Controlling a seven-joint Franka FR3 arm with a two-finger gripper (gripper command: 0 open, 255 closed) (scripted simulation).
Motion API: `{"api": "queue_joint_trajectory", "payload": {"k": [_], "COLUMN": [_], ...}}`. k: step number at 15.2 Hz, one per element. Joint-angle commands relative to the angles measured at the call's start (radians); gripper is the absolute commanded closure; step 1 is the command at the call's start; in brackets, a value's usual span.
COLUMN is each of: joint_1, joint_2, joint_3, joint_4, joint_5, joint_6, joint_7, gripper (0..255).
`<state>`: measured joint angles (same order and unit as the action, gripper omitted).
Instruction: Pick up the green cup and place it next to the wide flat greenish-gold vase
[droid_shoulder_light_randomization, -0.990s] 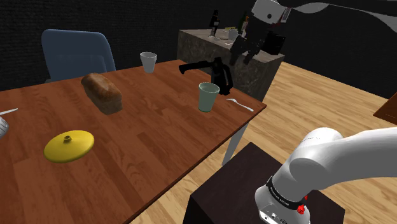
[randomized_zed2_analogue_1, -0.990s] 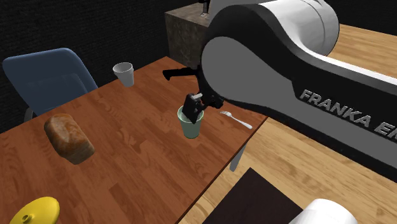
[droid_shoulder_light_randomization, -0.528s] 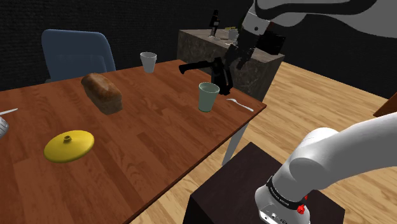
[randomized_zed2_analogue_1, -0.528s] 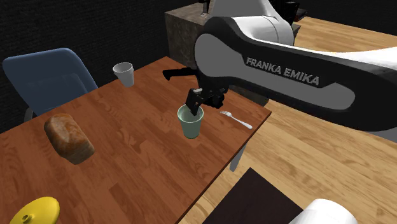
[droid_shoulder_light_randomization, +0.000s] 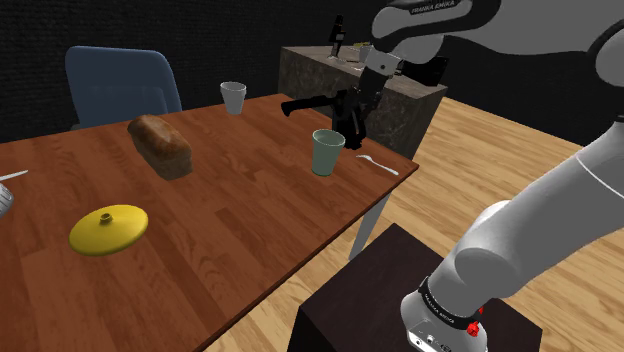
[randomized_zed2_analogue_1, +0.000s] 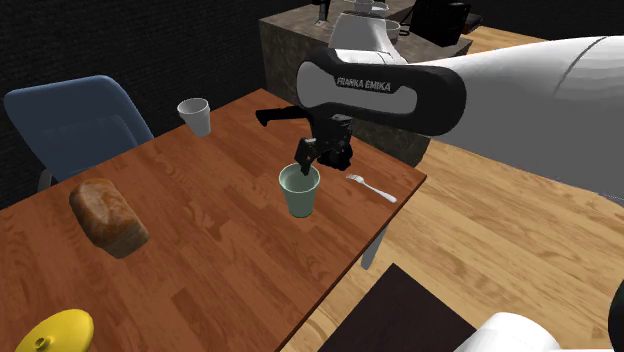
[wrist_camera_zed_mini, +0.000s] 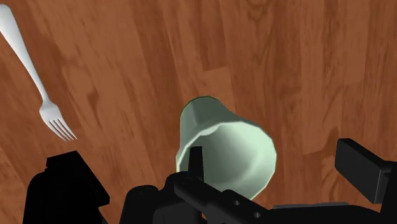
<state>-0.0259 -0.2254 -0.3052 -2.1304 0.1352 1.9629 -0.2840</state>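
1. The claw (randomized_zed2_analogue_1: 316, 163) hangs just above the green cup (randomized_zed2_analogue_1: 300, 197) and points down at its open mouth.
2. Its 2 fingers (wrist_camera_zed_mini: 63, 191) stand apart, so the claw is released and grasps nothing.
3. In the wrist view the cup's rim lies between the 2 fingers, and neither one touches it.
4. The green cup stands upright on the wooden tabletop (droid_shoulder_light_randomization: 230, 230), near the corner closest to the stand.
5. A white fork (droid_shoulder_light_randomization: 378, 164) lies flat at that same corner, between the cup and the tabletop's short edge.
6. A black kettle (randomized_zed2_analogue_1: 283, 115) stands just behind the cup along that short edge. In the shoulder view the claw partly covers it.
7. The yellow flat vase (droid_shoulder_light_randomization: 108, 229) sits well apart from the cup, toward the tabletop's other end and about midway between the two long edges.
8. A loaf of bread (droid_shoulder_light_randomization: 160, 146) lies between the vase and the cup, nearer the far long edge.
9. A white cup (droid_shoulder_light_randomization: 233, 97) stands upright close to the far long edge.
10. A blue chair (droid_shoulder_light_randomization: 120, 85) stands behind that far edge.
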Motion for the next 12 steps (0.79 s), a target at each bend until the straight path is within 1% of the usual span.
{"api": "queue_joint_trajectory", "payload": {"k": [1, 5, 9, 12], "joint_1": [-0.001, -0.016, -0.051, -0.051], "joint_2": [0.081, 0.246, 0.417, 0.429], "joint_3": [-0.026, -0.063, -0.076, -0.071], "joint_4": [0.042, 0.137, 0.252, 0.238], "joint_5": [0.038, 0.124, 0.215, 0.223], "joint_6": [0.013, 0.022, 0.009, 0.032], "joint_7": [-0.046, -0.138, -0.221, -0.227], "gripper": [0, 0, 0, 0]}}
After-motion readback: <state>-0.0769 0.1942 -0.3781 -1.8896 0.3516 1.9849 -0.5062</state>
